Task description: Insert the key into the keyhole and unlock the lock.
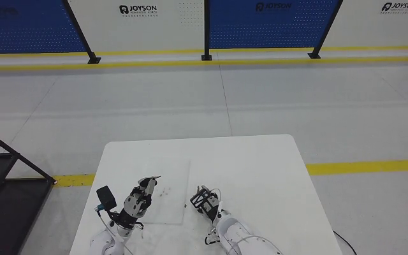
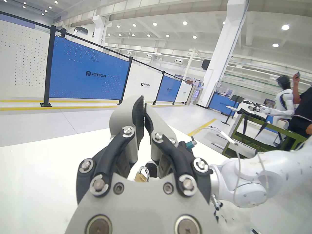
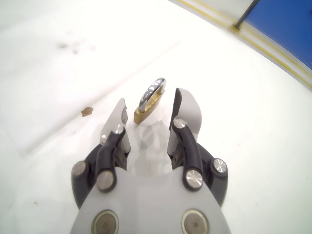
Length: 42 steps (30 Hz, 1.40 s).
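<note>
Right end effector (image 3: 151,97) spread wide either side of the standing lock (image 3: 146,113) — left end effector (image 2: 143,104) pinched shut.

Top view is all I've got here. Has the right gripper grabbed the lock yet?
Observer: No. The right gripper is open, with a finger on each side of the lock, not clamped on it.
Operator: Is the shackle shut?
Observer: It looks so. Both ends of the shackle appear seated in the lock.
Operator: What about the left gripper?
Observer: The left gripper is shut, its pads pressed nearly together. I cannot tell what, if anything, sits between them.
</note>
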Tool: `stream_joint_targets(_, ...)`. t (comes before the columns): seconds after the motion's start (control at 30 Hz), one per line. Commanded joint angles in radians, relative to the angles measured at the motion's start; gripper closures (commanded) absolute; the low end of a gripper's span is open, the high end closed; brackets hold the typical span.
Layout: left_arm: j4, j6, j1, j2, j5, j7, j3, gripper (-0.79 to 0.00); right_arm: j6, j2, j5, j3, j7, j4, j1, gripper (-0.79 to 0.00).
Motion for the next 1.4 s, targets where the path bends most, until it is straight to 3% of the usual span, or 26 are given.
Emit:
stream_joint_targets(0.0, 0.0, 0.0, 0.0, 0.0, 0.0, 0.0, 0.0, 0.0, 0.002, -0.004, 0.005, -0.002, 0.001, 0.008, 0.005, -0.342)
stream_joint_targets(0.33, 0.0, 0.0, 0.0, 0.0, 0.0, 0.0, 0.0, 0.0, 0.003, -0.025, 0.025, -0.01, 0.005, 0.047, 0.028, -0.252)
stream_joint_targets(0.4, 0.0, 0.0, 0.0, 0.0, 0.0, 0.0, 0.0, 0.0, 0.003, -0.028, 0.025, -0.011, 0.005, 0.052, 0.03, -0.179)
stream_joint_targets(0.5, 0.0, 0.0, 0.0, 0.0, 0.0, 0.0, 0.0, 0.0, 0.001, -0.031, 0.027, -0.01, 0.004, 0.057, 0.031, 0.0)
stream_joint_targets(0.7, 0.0, 0.0, 0.0, 0.0, 0.0, 0.0, 0.0, 0.0, -0.008, -0.031, 0.036, 0.008, -0.011, 0.043, 0.027, 0.0)
stream_joint_targets(0.87, 0.0, 0.0, 0.0, 0.0, 0.0, 0.0, 0.0, 0.0, -0.059, -0.005, 0.084, 0.095, -0.085, -0.056, -0.016, 0.0)
stream_joint_targets(1.03, -0.049, 0.013, -0.008, -0.003, -0.014, -0.03, 0.026, 0.0, -0.242, 0.053, 0.178, 0.271, -0.183, -0.24, -0.137, 0.0)
stream_joint_targets(1.2, -0.11, -0.002, -0.009, -0.008, 0.002, -0.015, 0.078, 0.0, -0.579, 0.109, 0.323, 0.459, -0.298, -0.384, -0.288, 0.0)
stream_joint_targets(1.37, -0.118, -0.031, -0.033, -0.017, -0.025, 0.011, 0.159, 0.0, -0.9, 0.136, 0.439, 0.536, -0.358, -0.409, -0.336, 0.0)
